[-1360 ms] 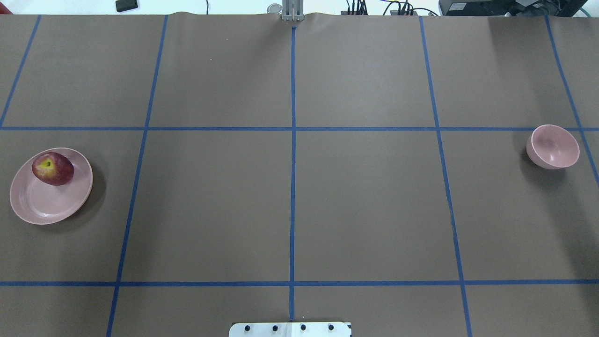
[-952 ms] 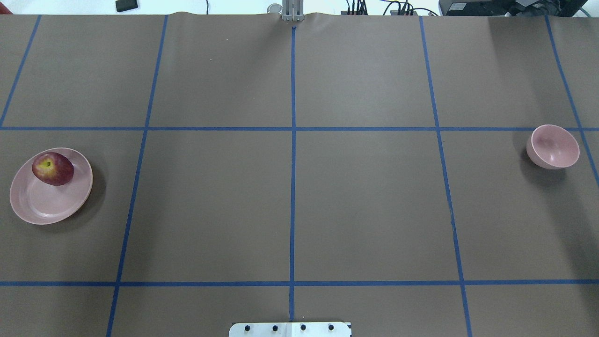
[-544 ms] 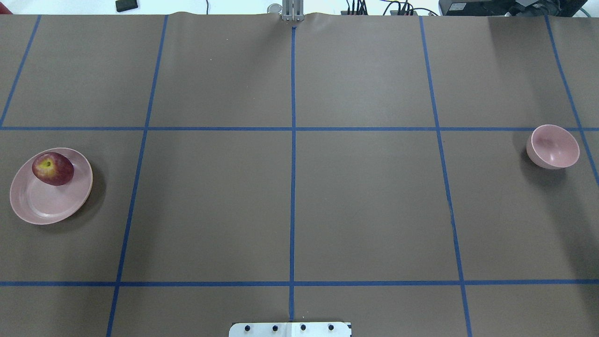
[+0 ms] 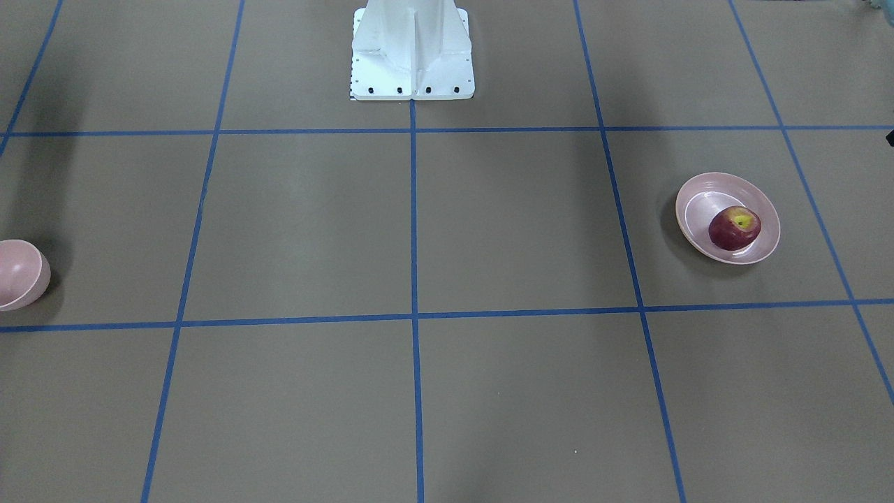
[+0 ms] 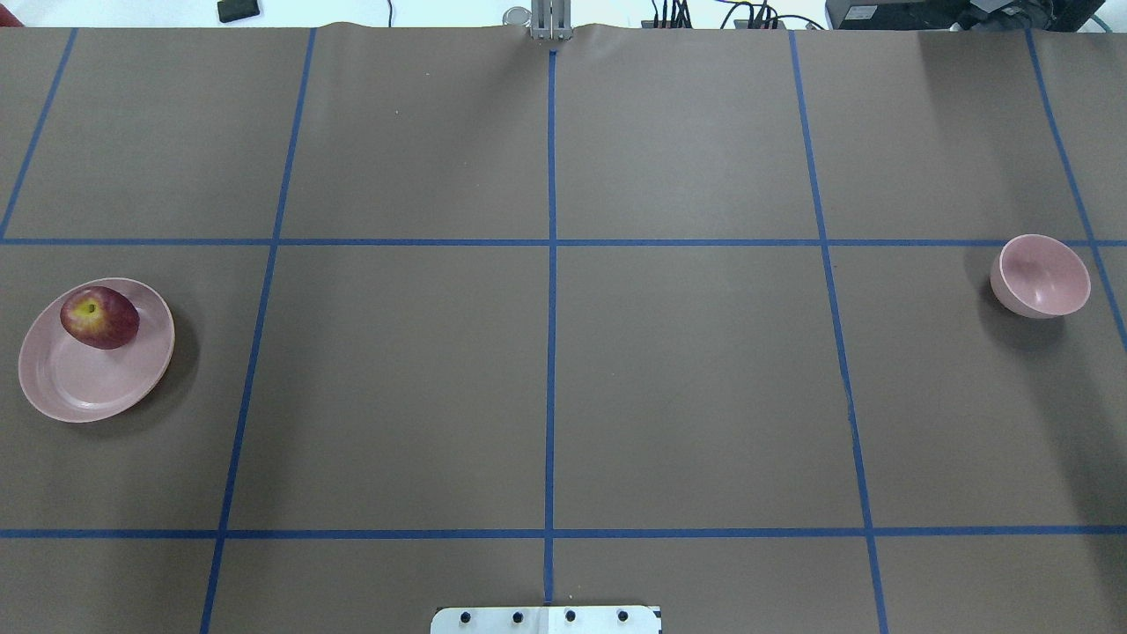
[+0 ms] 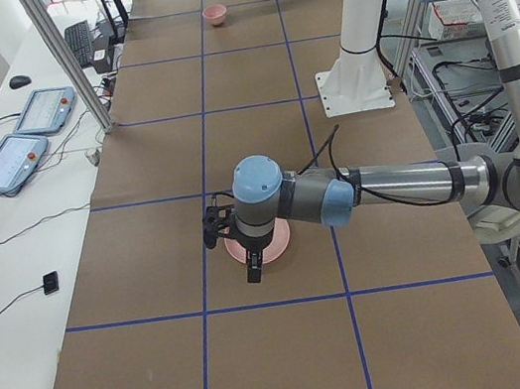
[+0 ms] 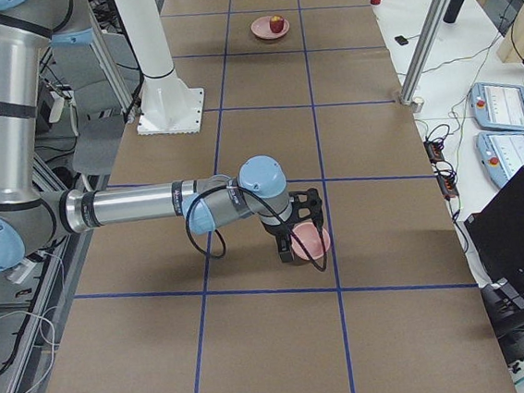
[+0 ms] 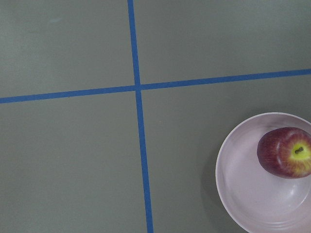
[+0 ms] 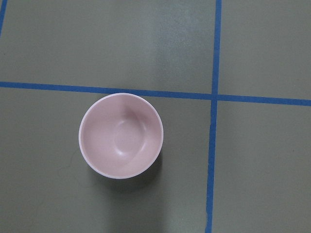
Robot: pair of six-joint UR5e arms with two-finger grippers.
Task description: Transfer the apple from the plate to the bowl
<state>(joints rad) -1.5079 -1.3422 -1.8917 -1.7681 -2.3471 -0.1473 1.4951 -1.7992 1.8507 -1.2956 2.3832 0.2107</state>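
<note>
The dark red apple (image 5: 99, 317) lies on the far part of the pale pink plate (image 5: 88, 387) at the table's left end. It also shows in the left wrist view (image 8: 286, 153) at the lower right. The small pink bowl (image 5: 1041, 276) stands empty at the table's right end, in view of the right wrist camera (image 9: 121, 136). My left gripper (image 6: 250, 262) hangs to the left of the plate (image 6: 274, 247) and shows only in the exterior left view. My right gripper (image 7: 290, 248) hangs to the right of the bowl (image 7: 313, 241) and shows only in the exterior right view. I cannot tell whether either is open or shut.
The brown table cover carries a grid of blue tape lines (image 5: 550, 264). The white robot pedestal (image 4: 412, 49) stands at the near middle edge. An aluminium post (image 5: 548, 22) stands at the far edge. Operators' desks with control tablets (image 6: 23, 135) lie beyond it.
</note>
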